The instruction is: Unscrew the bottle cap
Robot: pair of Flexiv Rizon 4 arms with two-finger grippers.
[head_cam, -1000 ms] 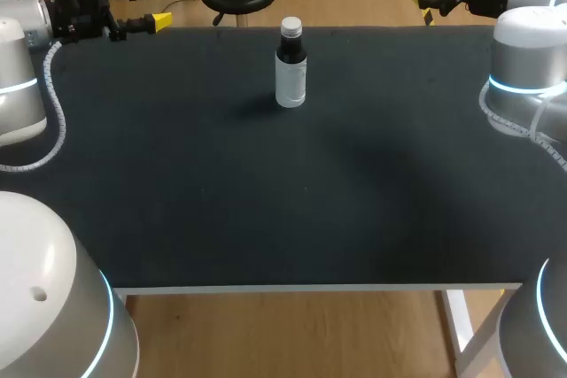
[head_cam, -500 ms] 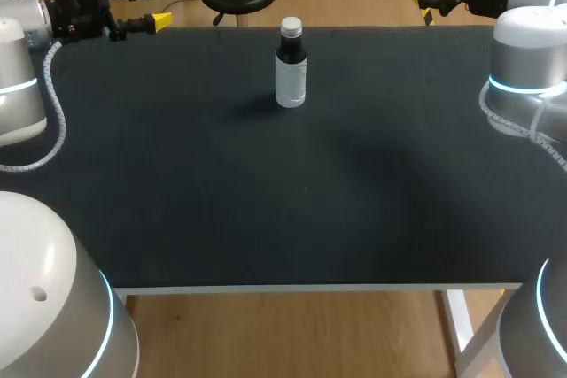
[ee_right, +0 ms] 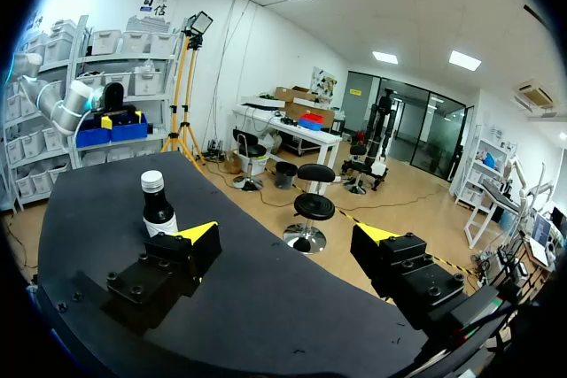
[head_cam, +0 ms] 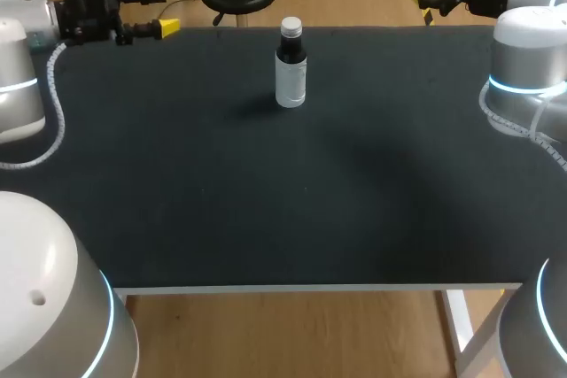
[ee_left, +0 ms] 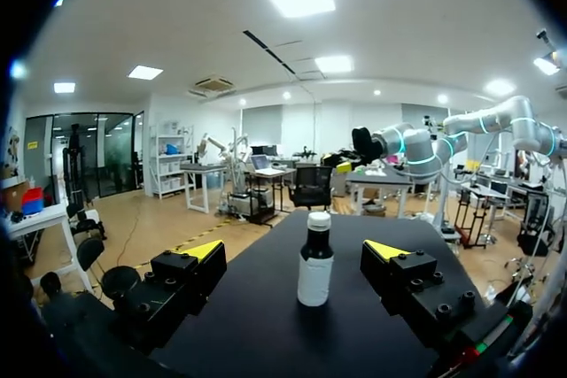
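Standing bottle (ee_left: 315, 263) ahead of left claw (head_cam: 162, 11)

A broad rectangular table (head_cam: 266, 227) fills the space in front of me, its top flat and matte black, like a dark mat or cloth laid over it. Along the near side a thin white edge (head_cam: 310, 289) shows just under the black surface, and a white leg (head_cam: 459, 325) drops down from below the near right corner. A soft, darker patch of shadow lies across the black top to the right of its middle, with no sharp outline.
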